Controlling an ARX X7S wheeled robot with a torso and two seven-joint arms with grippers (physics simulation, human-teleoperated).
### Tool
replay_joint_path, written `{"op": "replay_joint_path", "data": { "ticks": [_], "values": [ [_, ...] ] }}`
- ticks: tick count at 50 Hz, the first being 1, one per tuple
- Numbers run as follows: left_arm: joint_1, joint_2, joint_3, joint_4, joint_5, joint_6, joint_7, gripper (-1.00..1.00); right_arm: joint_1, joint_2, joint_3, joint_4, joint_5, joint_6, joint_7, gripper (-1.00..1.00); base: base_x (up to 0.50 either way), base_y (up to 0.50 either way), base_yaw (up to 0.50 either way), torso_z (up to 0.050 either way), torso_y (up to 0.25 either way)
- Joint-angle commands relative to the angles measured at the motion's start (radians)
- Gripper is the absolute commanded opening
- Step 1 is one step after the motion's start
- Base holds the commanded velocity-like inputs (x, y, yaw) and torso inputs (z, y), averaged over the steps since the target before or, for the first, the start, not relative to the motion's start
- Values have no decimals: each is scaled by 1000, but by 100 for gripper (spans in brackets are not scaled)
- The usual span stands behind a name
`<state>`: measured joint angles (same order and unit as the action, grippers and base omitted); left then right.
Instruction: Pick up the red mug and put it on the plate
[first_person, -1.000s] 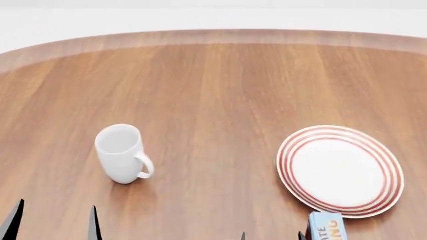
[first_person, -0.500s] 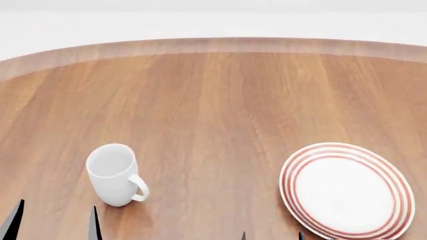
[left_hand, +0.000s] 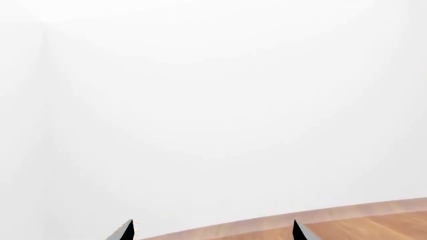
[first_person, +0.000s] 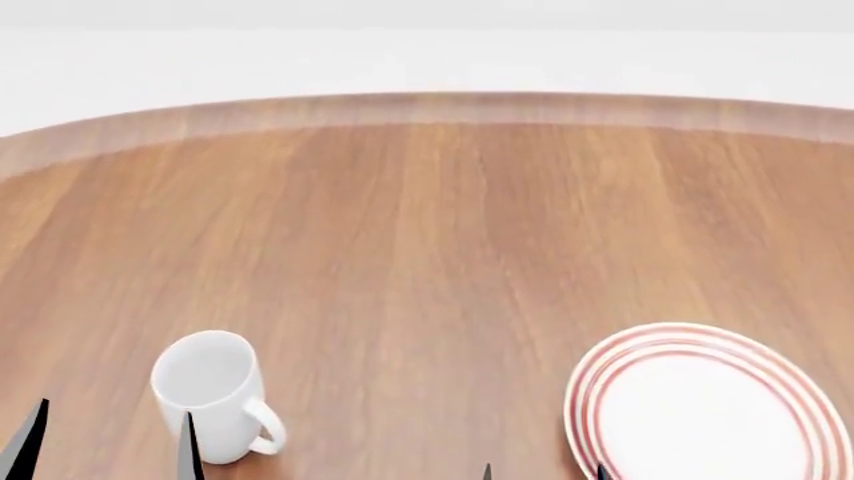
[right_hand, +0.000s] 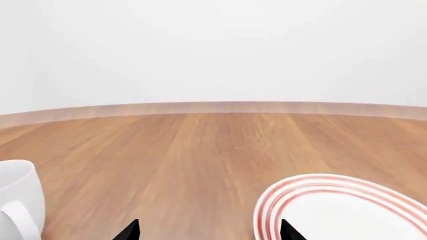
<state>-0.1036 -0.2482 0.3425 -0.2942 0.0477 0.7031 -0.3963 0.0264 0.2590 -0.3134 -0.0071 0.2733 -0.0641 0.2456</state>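
Head view shows no red mug near the plate (first_person: 707, 405); you've grasped nothing, both pincers' state unclear.

Round wooden table (first_person: 441, 230) against plain white walls (left_hand: 233, 100).

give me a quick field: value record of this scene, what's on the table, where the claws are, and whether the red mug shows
table: round wooden top, pale edge band
white mug: upright, near left, handle facing the plate side
plate: white with red rings, near right, cut off by the frame, nothing on it
mug and plate: apart, bare wood between
red mug: not in any view
left claw: only dark fingertips show at the bottom edge, spread apart, holding nothing
right claw: tips spread, holding nothing, plate just ahead
task state: no grasp yet
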Motion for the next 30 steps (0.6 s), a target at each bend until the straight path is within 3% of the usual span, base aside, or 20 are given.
{"op": "replay_joint_path", "data": {
  "ticks": [1, 23, 30],
  "values": [
    [-1, -3, 4, 1, -2, -1, -4, 100, 2, 3, -6, 2, 1, 2, 3, 100, 172, 0, 0, 0, 0],
    [-3, -8, 13, -2, -6, 4, -10, 100, -20, 23, -24, -24, 0, -23, -9, 100, 21, 0, 0, 0, 0],
    [-5, -9, 18, -6, -11, 11, -8, 100, -86, 97, -19, -240, -15, 71, 34, 100, 0, 0, 0, 0, 0]
  ]
}}
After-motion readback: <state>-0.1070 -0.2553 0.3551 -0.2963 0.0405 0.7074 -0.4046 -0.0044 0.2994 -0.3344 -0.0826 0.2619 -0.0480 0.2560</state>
